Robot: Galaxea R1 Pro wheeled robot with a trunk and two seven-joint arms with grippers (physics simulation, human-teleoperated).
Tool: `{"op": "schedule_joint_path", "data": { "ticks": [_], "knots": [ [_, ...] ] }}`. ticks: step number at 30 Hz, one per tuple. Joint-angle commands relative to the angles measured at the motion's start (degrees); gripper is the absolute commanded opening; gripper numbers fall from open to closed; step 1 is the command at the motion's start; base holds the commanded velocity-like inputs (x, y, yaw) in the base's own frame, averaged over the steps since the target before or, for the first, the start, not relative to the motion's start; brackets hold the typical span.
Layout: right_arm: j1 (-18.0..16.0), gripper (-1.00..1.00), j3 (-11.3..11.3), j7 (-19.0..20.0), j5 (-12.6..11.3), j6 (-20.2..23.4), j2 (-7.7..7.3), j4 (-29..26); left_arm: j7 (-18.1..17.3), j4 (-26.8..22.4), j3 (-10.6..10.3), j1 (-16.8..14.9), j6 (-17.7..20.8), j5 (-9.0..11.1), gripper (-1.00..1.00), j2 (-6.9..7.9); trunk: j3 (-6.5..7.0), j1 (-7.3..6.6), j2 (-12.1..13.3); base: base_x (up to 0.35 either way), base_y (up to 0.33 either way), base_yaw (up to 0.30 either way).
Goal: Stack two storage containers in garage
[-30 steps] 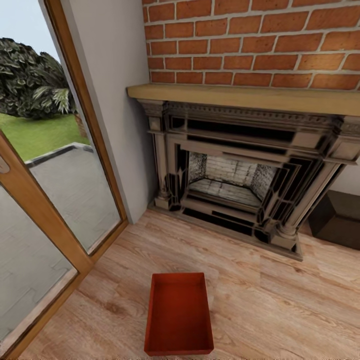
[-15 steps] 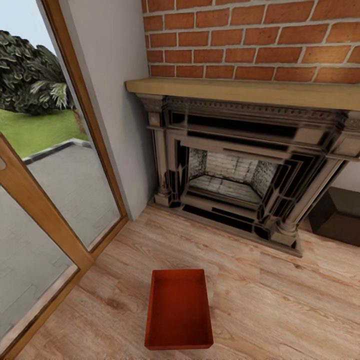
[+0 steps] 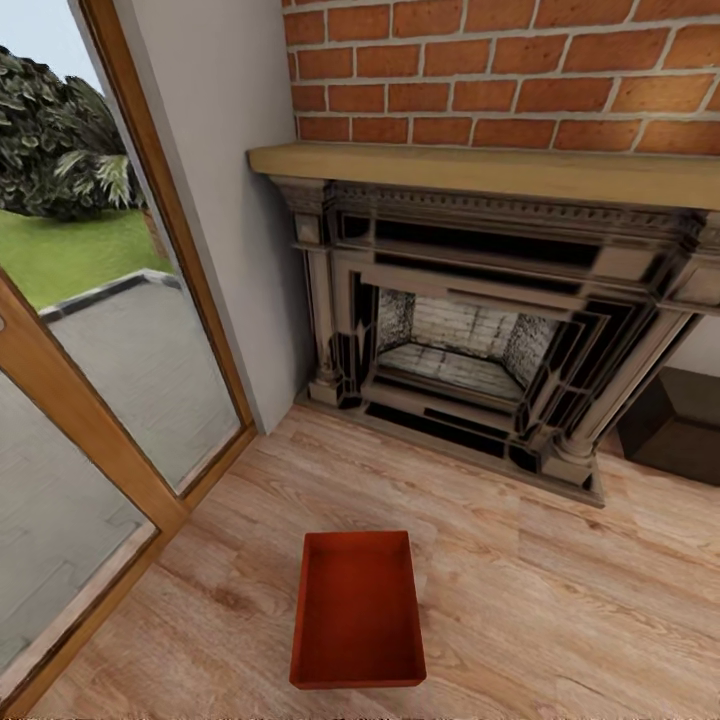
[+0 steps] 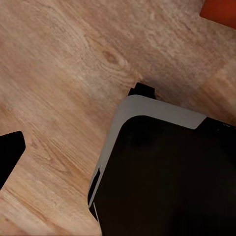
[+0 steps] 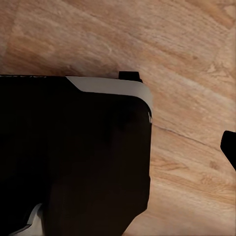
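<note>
One red-orange open-topped storage container (image 3: 358,610) lies empty on the light wood plank floor (image 3: 560,620) of the living room, low in the head view and in front of the dark fireplace (image 3: 470,330). A red corner of a storage container (image 4: 222,10) shows at the edge of the left wrist view. Both wrist views look down past my black, grey-edged base (image 4: 167,172) (image 5: 73,147) onto the planks. A dark tip (image 4: 9,158) pokes in at the left wrist view's edge, and another dark tip (image 5: 230,146) at the right wrist view's edge.
Wood-framed glass doors (image 3: 110,400) run along the left, with a patio and lawn behind them. A red brick wall (image 3: 500,70) rises above the wooden mantel (image 3: 480,172). A dark brown box (image 3: 680,430) sits right of the fireplace. Open plank floor surrounds the container.
The whole head picture has slid upward a little, so the camera has moved. The container lies in the same spot on the floor.
</note>
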Motion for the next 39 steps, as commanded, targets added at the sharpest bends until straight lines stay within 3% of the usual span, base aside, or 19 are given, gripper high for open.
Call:
{"op": "schedule_joint_path", "data": {
  "ticks": [1, 39],
  "knots": [
    [0.0, 1.00, 0.5, -0.3, -0.6, -0.1, -0.02, 0.0, 0.4, -0.2, -0.5, 0.0, 0.3, 0.5, 1.00, 0.06, -0.17, 0.01, -0.1, 0.000, 0.000, 0.000],
    [0.0, 1.00, 0.5, -0.4, -0.5, -0.1, 0.07, 0.0, 0.4, 0.1, -0.5, 0.0, 0.2, 0.4, 1.00, 0.15, -3.70, 0.01, -0.1, 0.000, 0.000, 0.000]
  ]
}}
